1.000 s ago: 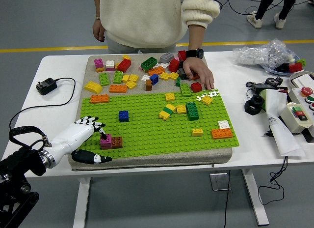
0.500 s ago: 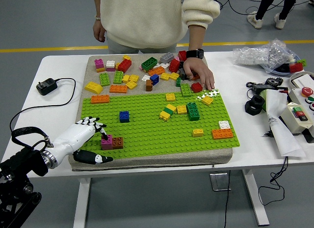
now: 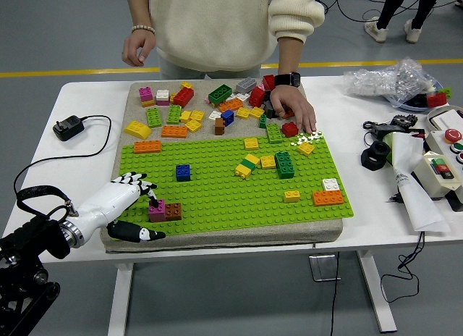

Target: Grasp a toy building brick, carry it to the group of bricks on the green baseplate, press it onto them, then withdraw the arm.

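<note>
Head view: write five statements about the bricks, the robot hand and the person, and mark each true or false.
1. The left robot hand is at the pink brick near the green baseplate's front left corner. True.
2. A brown brick sits right beside the pink brick. True.
3. The blue brick lies off the baseplate. False; it sits on it.
4. The person's hand rests among the loose bricks. True.
5. The right robot hand holds an orange brick. False; no right robot hand is visible.
</note>
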Controlling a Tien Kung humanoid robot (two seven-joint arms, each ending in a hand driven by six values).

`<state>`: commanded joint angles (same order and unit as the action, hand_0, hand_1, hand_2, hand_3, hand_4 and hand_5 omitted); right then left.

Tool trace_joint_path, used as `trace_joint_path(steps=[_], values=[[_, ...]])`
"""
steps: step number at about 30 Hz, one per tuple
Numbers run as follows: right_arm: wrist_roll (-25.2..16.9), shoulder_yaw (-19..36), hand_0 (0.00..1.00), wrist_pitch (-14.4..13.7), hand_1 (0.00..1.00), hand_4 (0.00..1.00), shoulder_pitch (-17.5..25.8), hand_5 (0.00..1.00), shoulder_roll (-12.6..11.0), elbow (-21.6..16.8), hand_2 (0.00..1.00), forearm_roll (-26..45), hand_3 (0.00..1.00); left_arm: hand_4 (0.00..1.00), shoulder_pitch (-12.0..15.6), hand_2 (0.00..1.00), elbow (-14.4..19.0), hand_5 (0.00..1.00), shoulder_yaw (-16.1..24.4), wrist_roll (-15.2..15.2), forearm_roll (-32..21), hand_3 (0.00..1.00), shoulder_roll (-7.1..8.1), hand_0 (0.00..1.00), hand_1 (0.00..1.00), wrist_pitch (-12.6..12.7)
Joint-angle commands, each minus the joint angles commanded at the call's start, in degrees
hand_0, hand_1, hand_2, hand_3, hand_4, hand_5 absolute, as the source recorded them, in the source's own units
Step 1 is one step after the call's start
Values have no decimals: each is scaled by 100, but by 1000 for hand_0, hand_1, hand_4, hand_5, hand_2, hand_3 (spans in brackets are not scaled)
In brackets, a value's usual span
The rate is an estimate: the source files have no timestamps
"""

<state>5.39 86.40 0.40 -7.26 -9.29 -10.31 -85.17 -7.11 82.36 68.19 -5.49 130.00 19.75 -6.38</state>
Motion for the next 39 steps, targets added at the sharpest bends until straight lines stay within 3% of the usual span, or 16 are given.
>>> trace_joint_path(steps=[9, 18, 19, 24, 25, 30, 31, 36, 37, 38, 39], values=[[-4, 8, 761, 0, 676, 998, 5, 683, 3, 0, 718, -5, 737, 998, 23, 836, 513, 563, 308, 16, -149, 592, 132, 998, 998, -51], [2, 5, 761, 14, 676, 998, 3, 683, 3, 0, 718, -58, 737, 998, -84, 793, 732, 559, 435, 88, -498, 611, 184, 998, 955, -17], [3, 5, 761, 15, 676, 998, 1, 683, 2, 0, 718, -64, 737, 998, -104, 691, 740, 374, 437, 95, -524, 667, 184, 887, 803, -10], [2, 2, 761, 21, 676, 998, -27, 683, 4, 0, 718, -108, 737, 998, -321, 691, 751, 374, 501, 112, -527, 667, 199, 887, 803, -190], [3, 2, 761, 24, 676, 998, -29, 683, 4, 0, 718, -116, 737, 998, -366, 651, 742, 267, 507, 121, -499, 809, 195, 776, 760, -237], [6, 0, 761, 40, 676, 998, -43, 683, 0, 0, 718, -179, 737, 998, -667, 651, 665, 267, 503, 144, -347, 809, 137, 776, 760, -444], [6, -2, 761, 43, 676, 998, -46, 683, -2, 0, 718, -191, 737, 914, -716, 577, 642, 134, 496, 143, -322, 788, 121, 731, 700, -450], [10, -16, 761, 57, 676, 998, -37, 683, -7, 0, 718, -226, 737, 914, -864, 577, 516, 134, 459, 146, -220, 788, 29, 731, 700, -411], [17, -21, 761, 61, 676, 998, -20, 683, -4, 0, 718, -225, 737, 914, -941, 577, 449, 134, 434, 156, -180, 788, -56, 731, 700, -340], [18, -24, 761, 61, 676, 998, -12, 683, -1, 0, 718, -218, 737, 762, -967, 514, 427, 5, 424, 159, -160, 711, -86, 707, 659, -317], [19, -27, 761, 61, 676, 998, -4, 683, 2, 0, 718, -206, 737, 762, -988, 514, 412, 5, 416, 161, -139, 711, -112, 707, 659, -299]])
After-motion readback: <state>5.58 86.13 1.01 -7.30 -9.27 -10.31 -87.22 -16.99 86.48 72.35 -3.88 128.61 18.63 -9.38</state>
